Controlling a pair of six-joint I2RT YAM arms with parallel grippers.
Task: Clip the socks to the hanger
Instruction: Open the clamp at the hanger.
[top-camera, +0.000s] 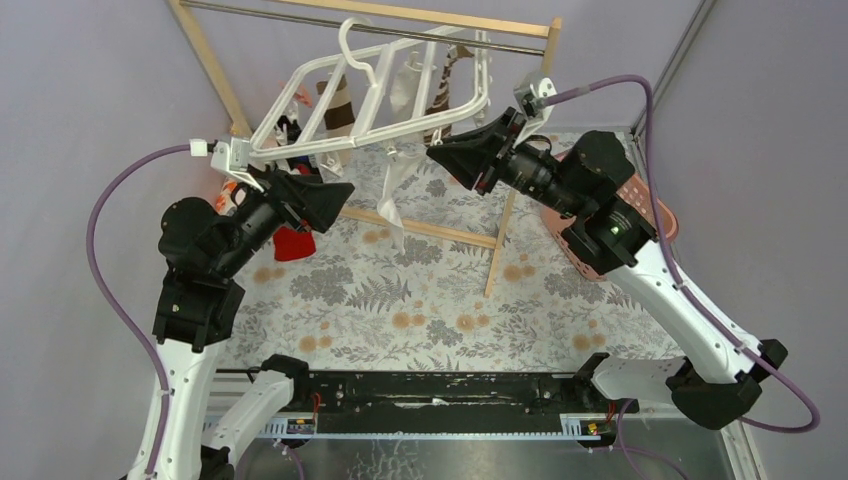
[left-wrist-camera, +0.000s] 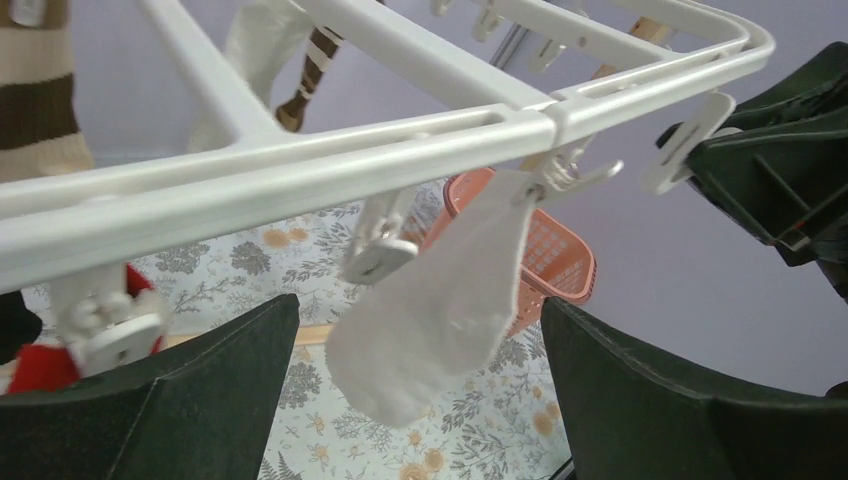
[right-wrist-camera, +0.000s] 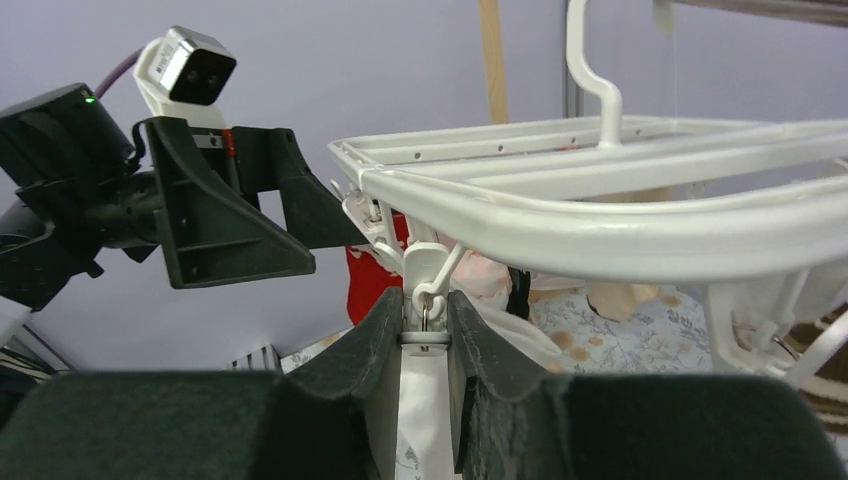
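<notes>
The white hanger (top-camera: 362, 138) hangs tilted from the rack's rail. A white sock (left-wrist-camera: 430, 310) hangs from one of its clips; it also shows in the top view (top-camera: 398, 195). My left gripper (top-camera: 338, 195) is open and empty just below the frame, its jaws (left-wrist-camera: 418, 305) pointing at that sock without touching it. My right gripper (top-camera: 437, 153) is shut on a white clip (right-wrist-camera: 425, 300) at the frame's edge; white fabric shows just under it. A red sock (top-camera: 292, 243) and brown-white striped socks (top-camera: 340, 105) hang from other clips.
The wooden rack's legs and crossbar (top-camera: 440, 230) stand under the hanger on the flowered cloth. A pink basket (top-camera: 640, 215) sits at the right behind my right arm. The two grippers face each other closely across the frame's near edge.
</notes>
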